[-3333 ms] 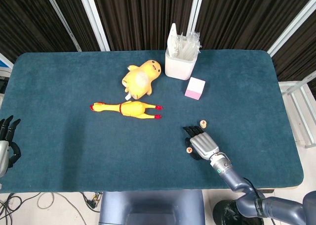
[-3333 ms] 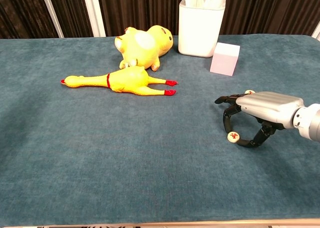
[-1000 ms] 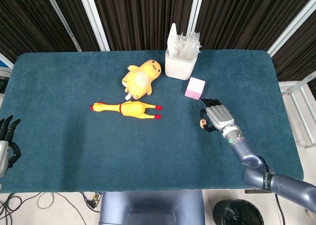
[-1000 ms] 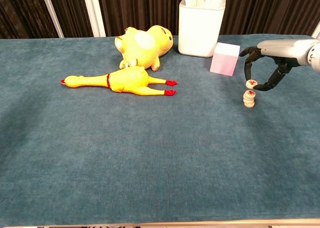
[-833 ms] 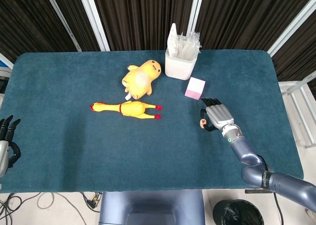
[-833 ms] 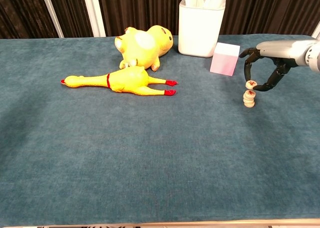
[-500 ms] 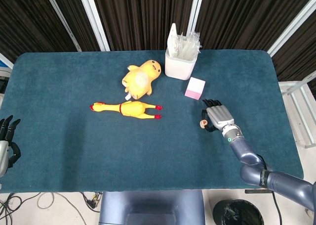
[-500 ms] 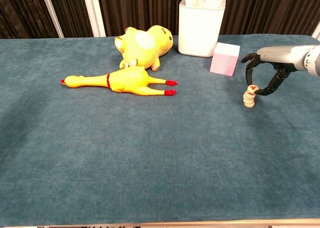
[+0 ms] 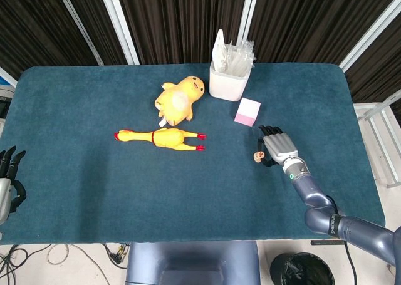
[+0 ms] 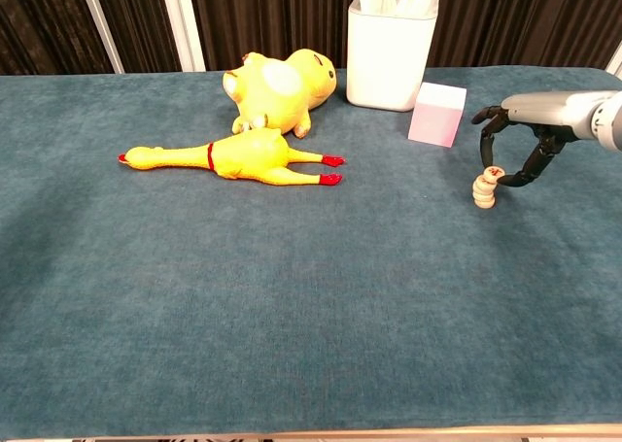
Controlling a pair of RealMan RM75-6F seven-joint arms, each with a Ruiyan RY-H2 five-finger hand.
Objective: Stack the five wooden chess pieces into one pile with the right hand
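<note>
so the pile of wooden chess pieces [image 10: 484,189] is standing upright on the blue table [image 10: 292,296], just in front and to the right of the pink cube [image 10: 436,114]; the top piece [image 10: 489,175] looks a bit off-centre from the ones under it; can't make out how many pieces are in the pile, too small in either view

the right hand [image 10: 520,141] is arched over the pile from its right side, palm down, with the dark fingertips [image 10: 487,143] curving down around the top piece; one tip looks like it's touching that piece or just beside it, honestly can't tell if it's pinching it or if there's a gap; forearm runs off to the right edge in the chest view, and in the head view the right hand [image 9: 277,146] sits just right of the pile with the arm trailing down toward the near right corner

going outward from the pile: the pink cube is the closest thing, near but apart; behind the cube is a white container [image 9: 228,78] with clear stuff sticking out; well off to the pile's left is the yellow rubber chicken [image 10: 228,158] lying on its side, and behind that a yellow plush toy [image 10: 277,91]

the left hand [image 9: 7,183] is way off from the pile at the far left edge of the head view, fingers spread and pointing up, nothing in it
</note>
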